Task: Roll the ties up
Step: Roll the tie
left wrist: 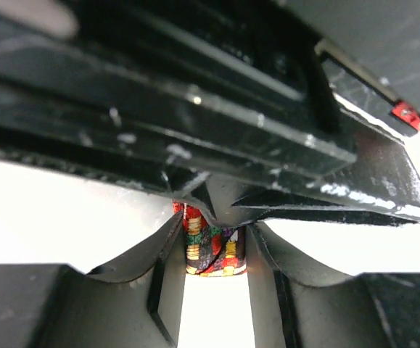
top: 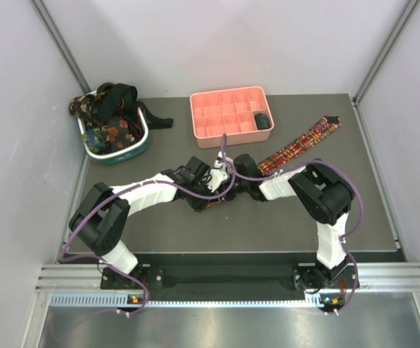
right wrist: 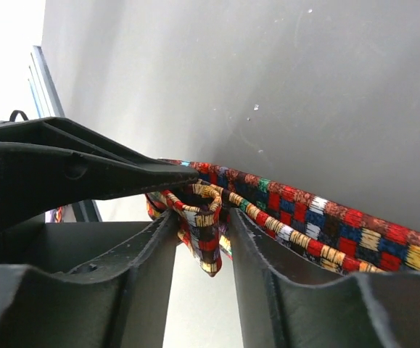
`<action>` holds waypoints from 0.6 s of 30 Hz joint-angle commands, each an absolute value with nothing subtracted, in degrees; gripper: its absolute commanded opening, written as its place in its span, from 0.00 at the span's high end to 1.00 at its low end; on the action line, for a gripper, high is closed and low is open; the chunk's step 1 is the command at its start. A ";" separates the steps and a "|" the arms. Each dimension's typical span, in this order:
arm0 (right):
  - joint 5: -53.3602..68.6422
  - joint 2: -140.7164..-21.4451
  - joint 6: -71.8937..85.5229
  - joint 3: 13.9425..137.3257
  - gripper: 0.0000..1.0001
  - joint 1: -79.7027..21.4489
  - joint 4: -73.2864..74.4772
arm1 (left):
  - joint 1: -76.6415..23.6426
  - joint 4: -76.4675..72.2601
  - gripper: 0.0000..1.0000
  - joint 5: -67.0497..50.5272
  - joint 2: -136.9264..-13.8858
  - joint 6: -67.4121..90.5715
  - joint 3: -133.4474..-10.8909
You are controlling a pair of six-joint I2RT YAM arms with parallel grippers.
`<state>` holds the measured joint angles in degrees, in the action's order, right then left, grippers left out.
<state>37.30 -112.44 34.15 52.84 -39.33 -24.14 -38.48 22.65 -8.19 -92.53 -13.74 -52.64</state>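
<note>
The red-yellow-dark plaid tie lies slantwise on the dark mat, its far end at the back right. Its near end is rolled up at mid-table, where both grippers meet. My left gripper is shut on that roll. In the left wrist view the plaid roll fills the gap between the fingers. My right gripper faces it. In the right wrist view a loose fold of the tie hangs between the parted fingers, and the flat length runs off right. More ties are heaped in the basket.
The teal-and-white oval basket stands at the back left. A pink compartment tray is at the back centre with a black roll in one cell. Grey walls close in both sides. The right gripper's black body fills the top of the left wrist view.
</note>
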 commanded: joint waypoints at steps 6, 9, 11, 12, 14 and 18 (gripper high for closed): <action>36.04 -107.40 33.22 53.08 0.64 -38.32 -21.28 | -38.23 25.31 0.60 -5.80 -94.04 -14.42 -52.73; 36.04 -108.10 33.57 53.35 0.82 -38.76 -21.09 | -38.23 25.58 0.58 -6.06 -93.25 -14.24 -52.74; 35.95 -109.15 33.84 53.52 0.85 -39.28 -21.62 | -38.32 25.23 0.52 -6.50 -92.55 -14.15 -52.65; 36.03 -109.51 34.27 53.61 0.87 -39.90 -21.80 | -38.32 25.05 0.48 -6.76 -92.29 -13.98 -52.56; 36.12 -110.48 34.80 53.79 0.88 -40.43 -22.41 | -38.32 24.43 0.39 -7.38 -91.58 -14.06 -52.38; 36.30 -111.27 35.51 54.14 0.89 -41.39 -23.47 | -38.32 22.77 0.36 -8.09 -91.14 -14.76 -52.29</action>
